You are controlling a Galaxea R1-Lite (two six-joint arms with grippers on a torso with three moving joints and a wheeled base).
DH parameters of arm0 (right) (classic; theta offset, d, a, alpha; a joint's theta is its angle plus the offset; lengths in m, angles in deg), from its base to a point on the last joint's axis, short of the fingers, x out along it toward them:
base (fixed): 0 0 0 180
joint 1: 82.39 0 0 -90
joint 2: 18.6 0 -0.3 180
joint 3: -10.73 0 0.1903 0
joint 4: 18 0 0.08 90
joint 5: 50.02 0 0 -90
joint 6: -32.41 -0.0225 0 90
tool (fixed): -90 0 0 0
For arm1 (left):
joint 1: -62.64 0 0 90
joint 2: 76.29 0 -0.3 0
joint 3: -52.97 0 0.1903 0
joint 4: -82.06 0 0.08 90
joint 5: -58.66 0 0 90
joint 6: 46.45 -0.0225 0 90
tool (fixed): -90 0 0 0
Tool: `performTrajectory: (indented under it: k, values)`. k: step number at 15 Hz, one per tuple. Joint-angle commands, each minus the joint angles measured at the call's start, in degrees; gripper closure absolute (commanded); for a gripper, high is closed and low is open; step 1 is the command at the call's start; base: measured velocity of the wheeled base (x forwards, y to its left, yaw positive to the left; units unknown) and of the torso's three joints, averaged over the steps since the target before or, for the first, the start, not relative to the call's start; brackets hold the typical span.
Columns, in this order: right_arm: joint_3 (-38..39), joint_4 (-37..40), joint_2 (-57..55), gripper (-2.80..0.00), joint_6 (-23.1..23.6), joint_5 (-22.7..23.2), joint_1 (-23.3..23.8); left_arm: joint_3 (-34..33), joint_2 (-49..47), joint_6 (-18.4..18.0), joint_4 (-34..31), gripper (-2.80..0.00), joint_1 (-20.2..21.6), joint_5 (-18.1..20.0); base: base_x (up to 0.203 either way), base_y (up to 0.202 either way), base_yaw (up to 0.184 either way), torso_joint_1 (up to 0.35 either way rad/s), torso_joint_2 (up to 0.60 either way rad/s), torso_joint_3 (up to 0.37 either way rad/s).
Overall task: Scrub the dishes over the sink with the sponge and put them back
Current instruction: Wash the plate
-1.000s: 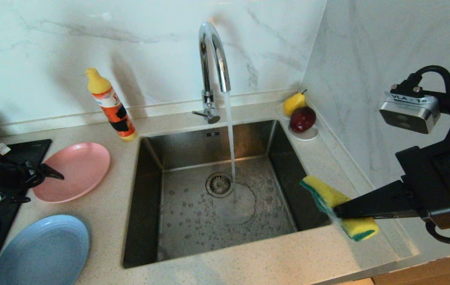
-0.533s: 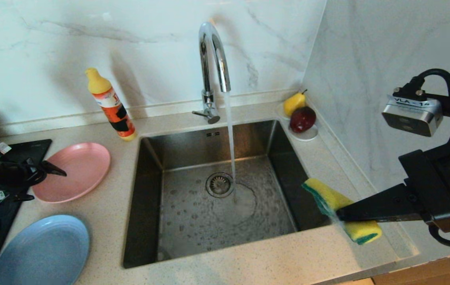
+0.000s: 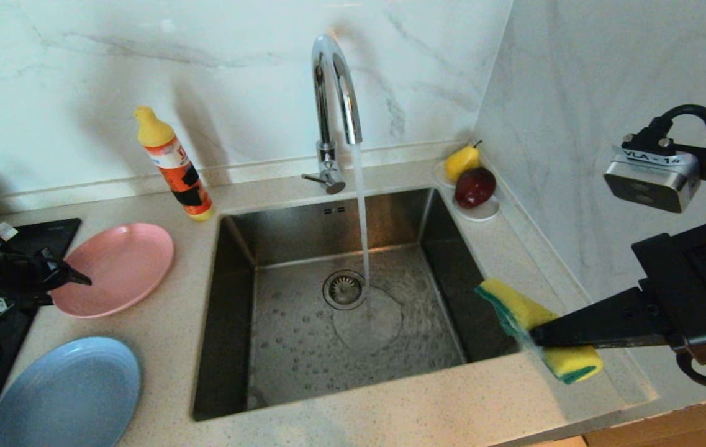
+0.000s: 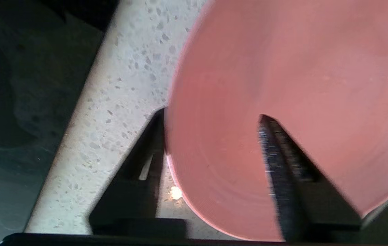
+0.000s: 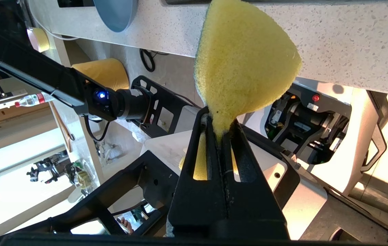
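Left gripper jaws straddle pink plate rim at worktop's left edge: stiff, light, slippery; pinch rim. Right gripper squeezes soft sponge.

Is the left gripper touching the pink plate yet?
Touching. The left wrist view shows the left gripper fingers astride the pink plate rim, one finger over it, one under.

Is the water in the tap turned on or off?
On. A stream of water pours from the tap into the sink, landing beside the drain, and the sink floor looks wet and rippled.
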Motion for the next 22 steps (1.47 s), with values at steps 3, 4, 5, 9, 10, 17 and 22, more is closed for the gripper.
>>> performTrajectory:
  k: [3, 4, 5, 9, 10, 17, 22]
  values:
    - [0.1, 0.2, 0.6, 0.0, -0.4, 0.1, 0.0, 1.5, 0.4, -2.5, -1.7, 0.0, 1.0, -2.5, 0.0, 0.0, 0.0, 0.0, 0.0, 0.0]
    - [0.1, 0.2, 0.7, 0.0, -0.4, 0.1, 0.0, 1.8, 0.4, -3.0, -2.4, 0.0, 1.4, -2.7, 0.0, 0.0, 0.0, 0.0, 0.0, 0.0]
    - [0.0, 0.3, 0.7, 0.0, -0.4, 0.1, 0.0, 1.9, 0.4, -3.0, -2.6, 0.0, 1.9, -2.7, 0.0, 0.0, 0.0, 0.0, 0.0, 0.0]
    - [0.0, 0.3, 0.7, 0.0, -0.4, 0.1, 0.0, 1.8, 0.3, -3.1, -2.8, 0.0, 3.4, -2.7, 0.0, 0.0, 0.0, 0.0, 0.0, 0.0]
    - [0.0, 0.2, 0.7, 0.0, -0.4, 0.1, 0.0, 1.9, 0.4, -3.5, -2.9, 0.0, 3.8, -2.7, 0.0, 0.0, 0.0, 0.0, 0.0, 0.0]
    - [0.0, 0.2, 0.2, 0.0, -0.3, 0.2, 0.0, 2.6, 7.8, -3.0, -2.8, 0.0, 6.9, -1.9, 0.0, 0.0, 0.0, 0.0, 0.0, 0.0]
    - [0.0, 0.3, 0.7, 0.0, -0.3, 0.1, 0.0, 2.7, 13.6, -2.2, -2.5, 0.0, 8.6, -1.9, 0.0, 0.0, 0.0, 0.0, 0.0, 0.0]
